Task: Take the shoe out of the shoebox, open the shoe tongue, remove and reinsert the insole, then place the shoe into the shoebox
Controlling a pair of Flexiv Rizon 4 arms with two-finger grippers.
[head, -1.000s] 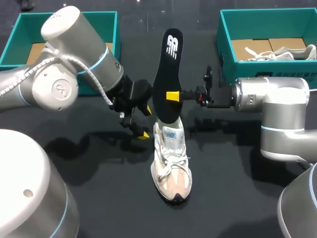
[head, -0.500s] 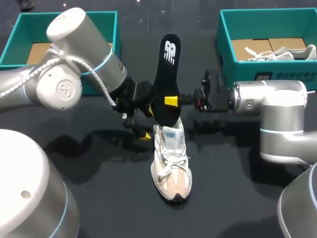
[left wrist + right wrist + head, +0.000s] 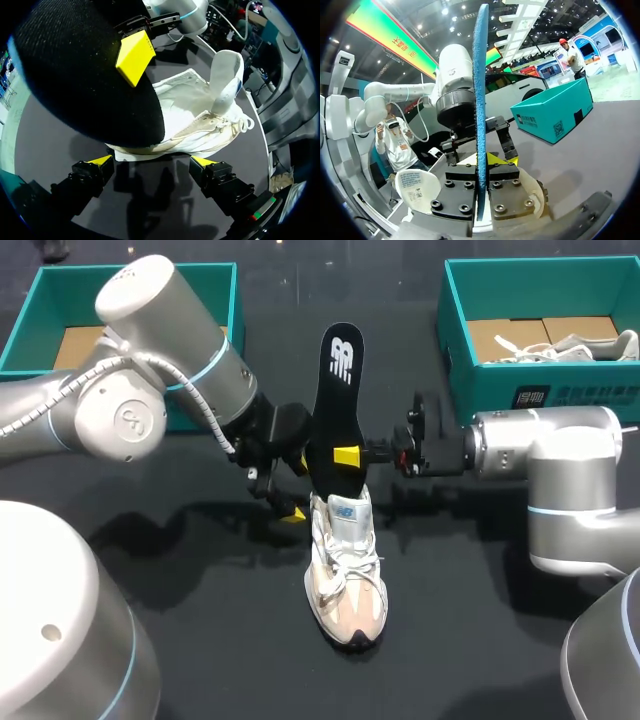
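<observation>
– Where's the shoe [image 3: 345, 570]?

– On the black tabletop [image 3: 200, 640], about the middle, toe toward the near edge. It's white and beige, and its tongue [image 3: 225, 80] stands up.

– And the insole [image 3: 338, 410]?

– Out of the shoe and standing nearly upright above the heel. The right gripper [image 3: 347, 456] has it pinched from both faces, low down. In the right wrist view you see it edge-on, a blue strip [image 3: 481, 100] clamped between the two fingers. Its lower end is right at the shoe's opening; I can't tell whether it touches.

– The left gripper [image 3: 296, 487]?

– Spread wide, holding nothing. It hangs just beside the shoe's heel, toward the left edge. In the left wrist view both yellow fingertips [image 3: 102, 161] stand apart with the shoe lying just ahead of them.

– The shoeboxes?

– Two teal ones. One [image 3: 60, 270] is at the far left corner. The other [image 3: 470, 390] is at the far right corner with a second white shoe [image 3: 570, 345] in it.
</observation>
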